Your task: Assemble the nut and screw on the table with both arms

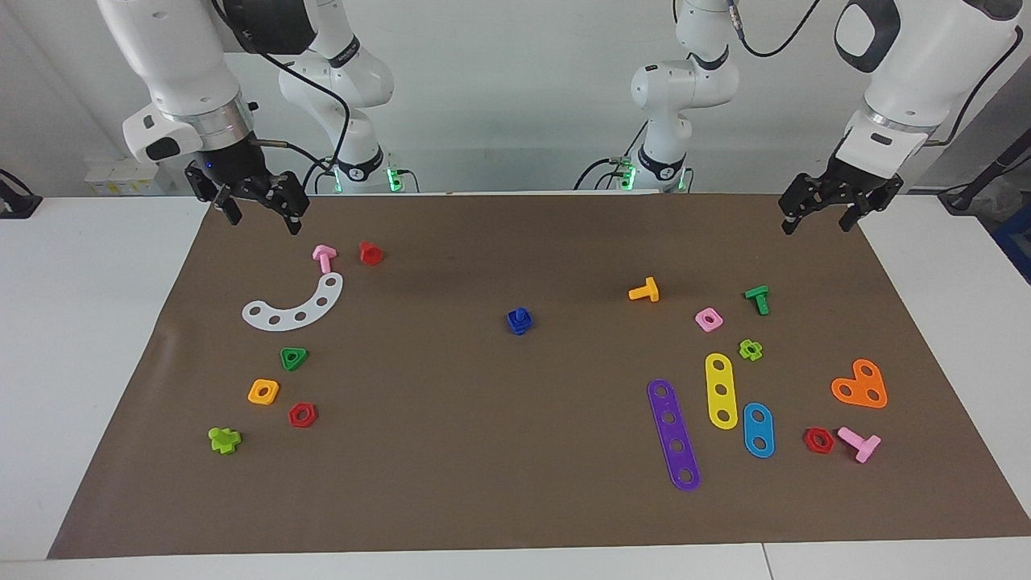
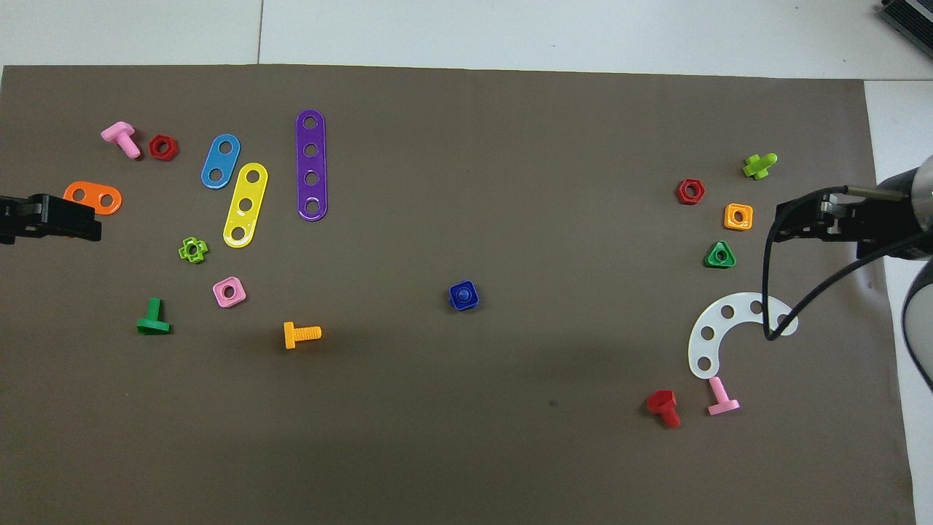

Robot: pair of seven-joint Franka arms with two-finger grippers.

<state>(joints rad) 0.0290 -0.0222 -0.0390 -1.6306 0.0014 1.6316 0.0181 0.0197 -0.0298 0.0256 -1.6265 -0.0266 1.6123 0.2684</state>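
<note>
- Our left gripper (image 1: 833,211) hangs with fingers spread and nothing between them, over the mat at the left arm's end of the counter (image 1: 97,338).
- Our right gripper (image 1: 256,208) hangs likewise spread and holding nothing, over the mat at the right arm's end, above the pink bolt (image 1: 324,258) and white curved strip (image 1: 294,306).
- The nut (image 1: 519,323) sits mid-mat, well apart from both grippers, roughly between them.
- The screw (image 2: 463,294) stands joined with the nut, its dark-blue stem rising through the nut's centre hole.
</note>
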